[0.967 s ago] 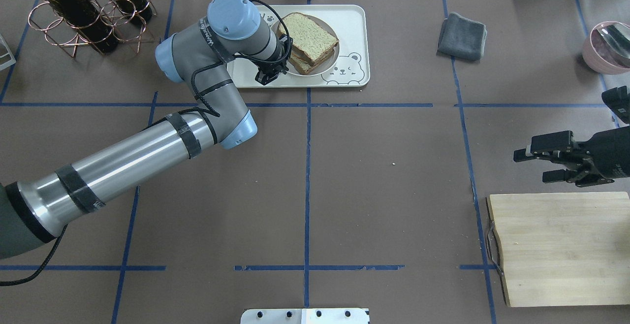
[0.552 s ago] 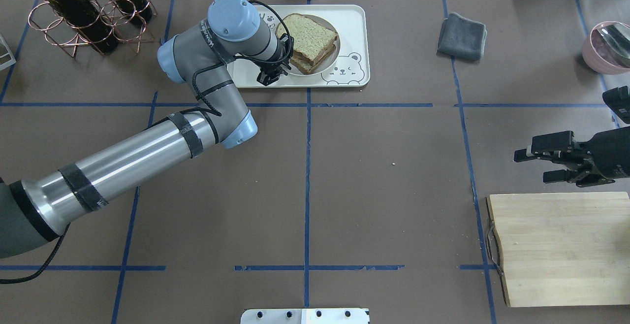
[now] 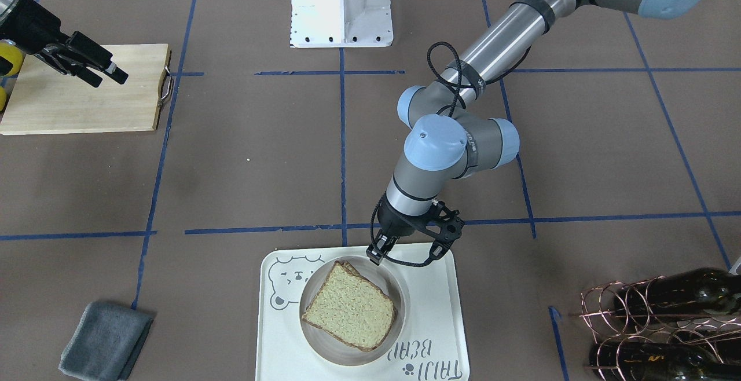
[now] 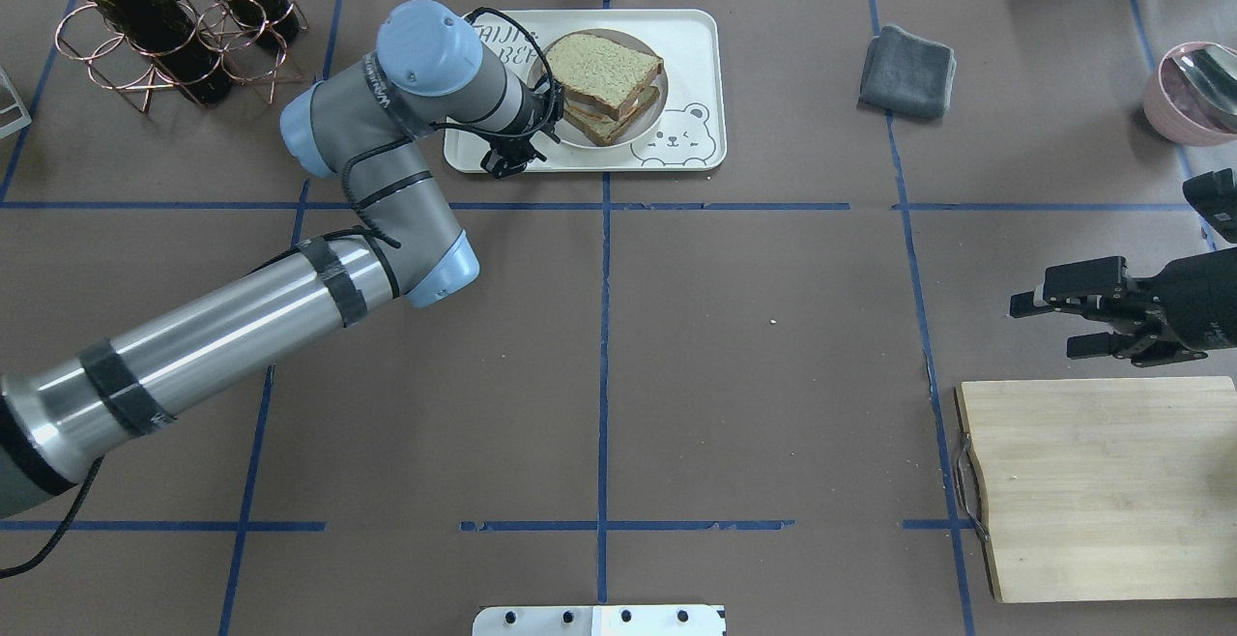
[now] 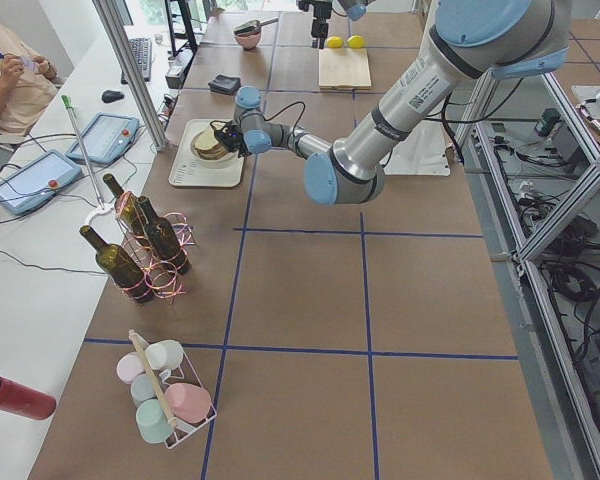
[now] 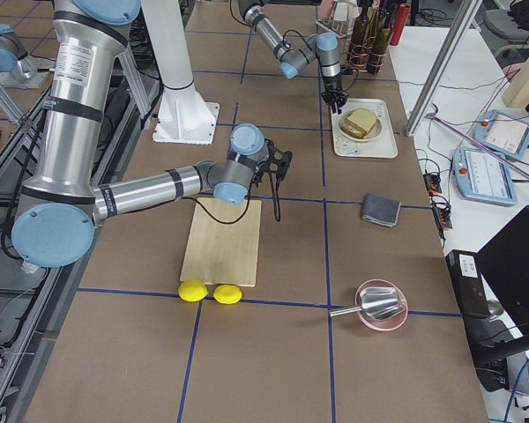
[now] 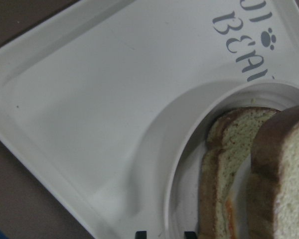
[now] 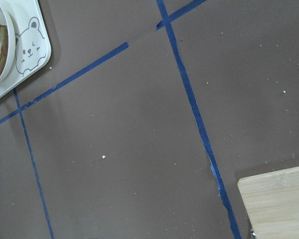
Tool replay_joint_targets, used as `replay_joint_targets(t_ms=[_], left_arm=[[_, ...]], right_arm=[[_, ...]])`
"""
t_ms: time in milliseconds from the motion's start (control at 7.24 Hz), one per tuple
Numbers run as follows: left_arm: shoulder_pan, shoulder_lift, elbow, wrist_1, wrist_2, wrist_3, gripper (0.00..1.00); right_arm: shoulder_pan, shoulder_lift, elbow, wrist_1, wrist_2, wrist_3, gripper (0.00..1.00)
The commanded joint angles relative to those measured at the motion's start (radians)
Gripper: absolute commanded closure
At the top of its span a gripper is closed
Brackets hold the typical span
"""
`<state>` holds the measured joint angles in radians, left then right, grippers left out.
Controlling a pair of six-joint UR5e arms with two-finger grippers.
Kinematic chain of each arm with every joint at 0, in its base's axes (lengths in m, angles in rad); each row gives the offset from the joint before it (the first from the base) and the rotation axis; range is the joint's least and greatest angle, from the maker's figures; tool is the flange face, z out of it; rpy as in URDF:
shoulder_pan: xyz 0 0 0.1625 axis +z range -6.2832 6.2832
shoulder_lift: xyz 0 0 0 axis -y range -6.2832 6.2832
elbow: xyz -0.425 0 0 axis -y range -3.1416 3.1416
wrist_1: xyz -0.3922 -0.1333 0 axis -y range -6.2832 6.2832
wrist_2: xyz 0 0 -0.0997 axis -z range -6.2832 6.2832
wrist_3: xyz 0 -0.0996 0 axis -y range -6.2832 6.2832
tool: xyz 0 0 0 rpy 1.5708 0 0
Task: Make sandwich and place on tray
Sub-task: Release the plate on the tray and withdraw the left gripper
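Note:
The sandwich (image 4: 604, 83), two speckled tan slices with an orange-white filling edge, lies on a small round plate (image 4: 646, 126) on the cream bear tray (image 4: 691, 46) at the far middle of the table. My left gripper (image 4: 505, 160) hovers over the tray's near left part, just beside the plate and apart from it, open and empty. In the left wrist view its fingertips (image 7: 139, 233) show at the bottom edge beside the sandwich (image 7: 229, 164). My right gripper (image 4: 1042, 325) is open and empty, above the table just beyond the wooden cutting board (image 4: 1102, 486).
A copper rack with wine bottles (image 4: 174, 27) stands at the far left, close to my left arm's wrist. A folded grey cloth (image 4: 908, 71) lies right of the tray. A pink bowl with a metal scoop (image 4: 1193, 90) and two lemons (image 6: 207, 292) are at the right.
My left gripper has opened partway, its fingertips hardly moving. The plate and sandwich stay on the tray. The right gripper has hardly moved.

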<state>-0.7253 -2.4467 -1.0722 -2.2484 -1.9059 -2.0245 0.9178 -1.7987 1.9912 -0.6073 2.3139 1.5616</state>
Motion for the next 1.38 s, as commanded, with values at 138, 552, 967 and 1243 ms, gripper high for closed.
replay_joint_targets(t_ms=[138, 552, 967, 1243], left_arm=[[-0.036, 0.363, -0.518, 0.069, -0.1, 0.204, 0.61], [-0.156, 0.692, -0.722, 0.059, -0.183, 0.723, 0.0], [-0.459, 0.909, -0.724, 0.068, -0.332, 1.412, 0.0], [-0.65, 0.972, -0.718, 0.143, -0.35, 1.762, 0.0]], right_arm=[[0.05, -0.014, 0.001, 0.0, 0.016, 0.0, 0.0], [0.295, -0.064, -0.119, -0.016, 0.207, -0.318, 0.0], [0.413, -0.054, -0.224, -0.108, 0.251, -0.588, 0.0], [0.498, 0.003, -0.224, -0.359, 0.251, -0.858, 0.0]])
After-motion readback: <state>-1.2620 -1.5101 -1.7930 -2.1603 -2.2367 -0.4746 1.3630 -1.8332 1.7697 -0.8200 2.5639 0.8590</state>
